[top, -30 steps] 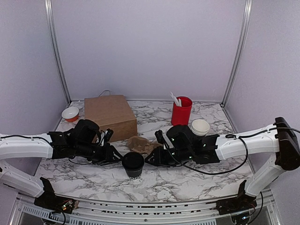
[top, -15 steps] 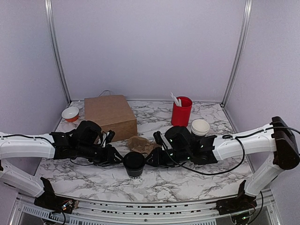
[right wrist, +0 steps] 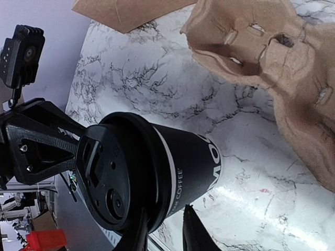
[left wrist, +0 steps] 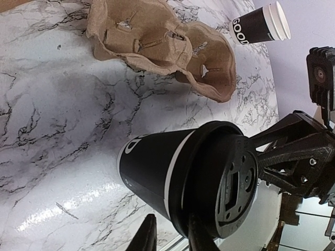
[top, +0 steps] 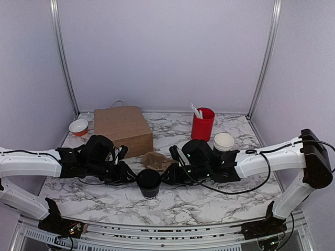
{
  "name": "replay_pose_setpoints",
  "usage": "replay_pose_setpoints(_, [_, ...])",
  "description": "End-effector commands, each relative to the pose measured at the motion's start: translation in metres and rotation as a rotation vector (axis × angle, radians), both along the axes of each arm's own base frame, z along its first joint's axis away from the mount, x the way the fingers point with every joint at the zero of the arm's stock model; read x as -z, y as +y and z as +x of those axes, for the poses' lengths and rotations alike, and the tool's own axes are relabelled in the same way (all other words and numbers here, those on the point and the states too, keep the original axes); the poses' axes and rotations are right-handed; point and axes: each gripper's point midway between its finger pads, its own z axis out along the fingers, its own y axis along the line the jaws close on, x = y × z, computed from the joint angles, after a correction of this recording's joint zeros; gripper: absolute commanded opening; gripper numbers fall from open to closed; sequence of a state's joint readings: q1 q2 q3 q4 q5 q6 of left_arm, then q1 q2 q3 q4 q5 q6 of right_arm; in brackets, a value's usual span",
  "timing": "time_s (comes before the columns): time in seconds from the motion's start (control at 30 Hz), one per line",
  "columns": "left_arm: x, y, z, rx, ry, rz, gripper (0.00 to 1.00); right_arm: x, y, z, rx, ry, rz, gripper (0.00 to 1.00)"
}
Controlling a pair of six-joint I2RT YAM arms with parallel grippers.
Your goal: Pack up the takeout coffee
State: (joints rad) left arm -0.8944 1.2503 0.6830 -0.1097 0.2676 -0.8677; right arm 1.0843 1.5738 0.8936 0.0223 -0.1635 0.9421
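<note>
Takeout coffee (top: 148, 182) standing upright on the marbled tabletop (top: 209, 204), about midway along the near edge and just in front of a brown moulded-pulp cup carrier (top: 159, 161). The cup is short, of black paper with white lettering on its wall. A thin white band shows where the wall meets the round black plastic lid. The lid is fully seated, with a raised rim and small moulded details on its top face.

The left tool (top: 132, 176) reaches in from the left-hand side and the right tool (top: 166, 177) from the right-hand side, so the cup sits between them at lid height. In each wrist view the two fingers stand a narrow gap apart, astride the lid's rim. Whether they press on it I cannot tell.

Toward the far edge stand a brown paper bag (top: 123, 130) on the left, with a small bowl (top: 78, 126) at the far left corner. A tall red cup (top: 202, 124) and a stack of lidless cups (top: 223, 141) stand on the right.
</note>
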Motion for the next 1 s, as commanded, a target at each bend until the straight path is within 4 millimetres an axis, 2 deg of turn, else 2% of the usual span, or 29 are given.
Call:
replay_pose_setpoints(0.0, [0.019,0.006,-0.008,0.002,0.022,0.062,0.22,0.011,0.001,0.001,-0.010,-0.008,-0.074,0.23])
replay_pose_setpoints(0.27, [0.039,0.012,-0.018,0.005,0.053,0.124,0.16,0.032,-0.004,-0.007,-0.022,0.006,-0.152,0.18])
replay_pose_setpoints(0.67, [0.055,0.020,-0.024,-0.007,0.080,0.163,0.13,0.067,-0.033,-0.019,0.002,0.040,-0.272,0.16])
replay_pose_setpoints(0.77, [0.054,0.020,-0.024,-0.010,0.078,0.161,0.13,0.064,-0.032,-0.018,0.000,0.029,-0.280,0.16])
replay_pose_setpoints(0.97, [0.039,0.015,-0.019,-0.006,0.048,0.146,0.13,0.032,-0.017,-0.007,0.004,-0.031,-0.239,0.16])
